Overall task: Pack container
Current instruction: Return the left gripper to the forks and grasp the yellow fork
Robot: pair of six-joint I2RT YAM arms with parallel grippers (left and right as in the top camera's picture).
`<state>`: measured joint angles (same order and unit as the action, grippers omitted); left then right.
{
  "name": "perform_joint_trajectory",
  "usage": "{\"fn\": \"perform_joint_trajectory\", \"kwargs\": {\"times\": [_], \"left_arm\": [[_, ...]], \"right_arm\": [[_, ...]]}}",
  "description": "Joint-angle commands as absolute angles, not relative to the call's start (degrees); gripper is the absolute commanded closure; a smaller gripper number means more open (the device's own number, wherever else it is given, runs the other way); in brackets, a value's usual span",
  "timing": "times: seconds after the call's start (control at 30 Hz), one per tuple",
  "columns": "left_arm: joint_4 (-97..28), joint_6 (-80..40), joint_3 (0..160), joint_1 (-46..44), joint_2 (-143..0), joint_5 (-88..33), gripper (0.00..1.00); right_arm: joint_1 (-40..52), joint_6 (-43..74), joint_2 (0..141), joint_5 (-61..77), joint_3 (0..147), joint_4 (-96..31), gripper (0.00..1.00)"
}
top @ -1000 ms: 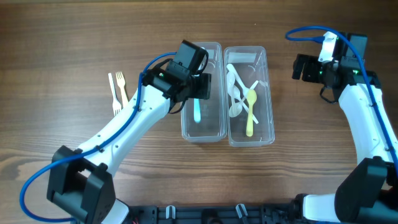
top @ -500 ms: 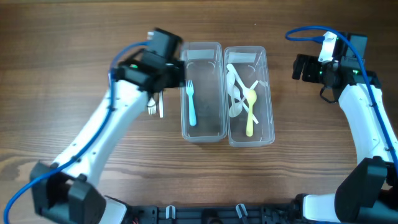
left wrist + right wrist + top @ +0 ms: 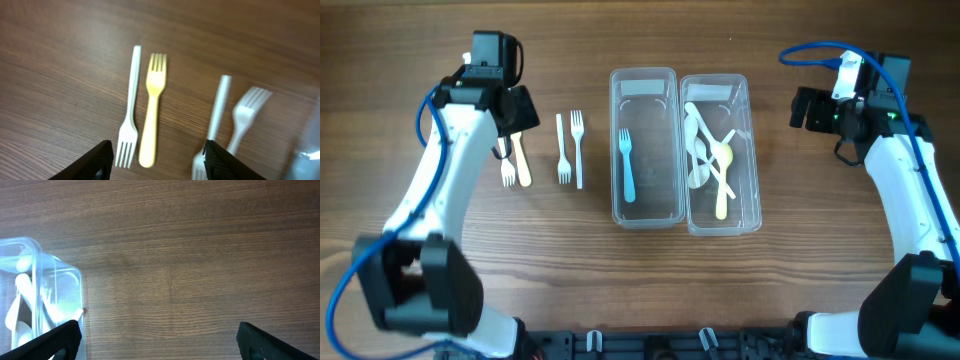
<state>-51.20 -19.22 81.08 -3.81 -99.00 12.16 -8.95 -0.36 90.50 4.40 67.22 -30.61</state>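
**Overhead view, read from the lower edge of the frame upward.** Two arms rise from the bottom of the frame. The left arm (image 3: 445, 200) runs up the left side and the right arm (image 3: 910, 200) runs up the right side.

At the centre of the wooden bench (image 3: 800, 280) stand two clear tubs, side by side, with their long walls just beside each other.
- The left tub (image 3: 614, 190) holds a single blue fork (image 3: 626, 170), which lies lengthwise.
- The right tub (image 3: 758, 190) holds several crossed white spoons (image 3: 698, 140) and one yellow spoon (image 3: 722, 190).

Left of the tubs, four forks lie loose on the bench in two pairs, each pair head to tail.
- Two white forks (image 3: 561, 150) lie near the left tub.
- Farther left, a white fork (image 3: 508, 172) lies just beside a yellow fork (image 3: 524, 168).

At upper left, the left jaws hang over the upper end of this second pair. The left wrist view shows them released: the fingers (image 3: 102, 160) stand apart with nothing grasped, and the two forks lie flat on the bench below the gap.

At upper right, the right jaws sit over bare bench, to the right of the right tub. They are spread wide and empty. In the right wrist view, one corner of that tub shows at the left edge of the frame.
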Motion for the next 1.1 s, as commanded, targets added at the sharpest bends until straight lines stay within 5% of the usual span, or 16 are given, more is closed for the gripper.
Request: {"fn": "perform_joint_trajectory", "kwargs": {"times": [0.0,0.3,0.47,1.07], "left_arm": [[-50.59,-19.99,81.56,-1.17,-105.27,12.62,0.42],[-48.12,-19.97,81.54,-0.10,-115.28,6.85,0.52],[-46.92,-19.79,81.56,-0.10,-116.38,6.66,0.76],[-43.94,-19.77,81.54,-0.10,-116.75,6.68,0.69]], "right_arm": [[-9.02,-1.34,89.69,3.84,66.83,-30.44,0.00],[-9.02,-1.34,89.67,3.86,66.83,-30.44,0.00],[-9.02,-1.34,89.69,3.86,66.83,-30.44,0.00],[-9.02,-1.37,89.67,3.84,66.83,-30.44,0.00]]}}
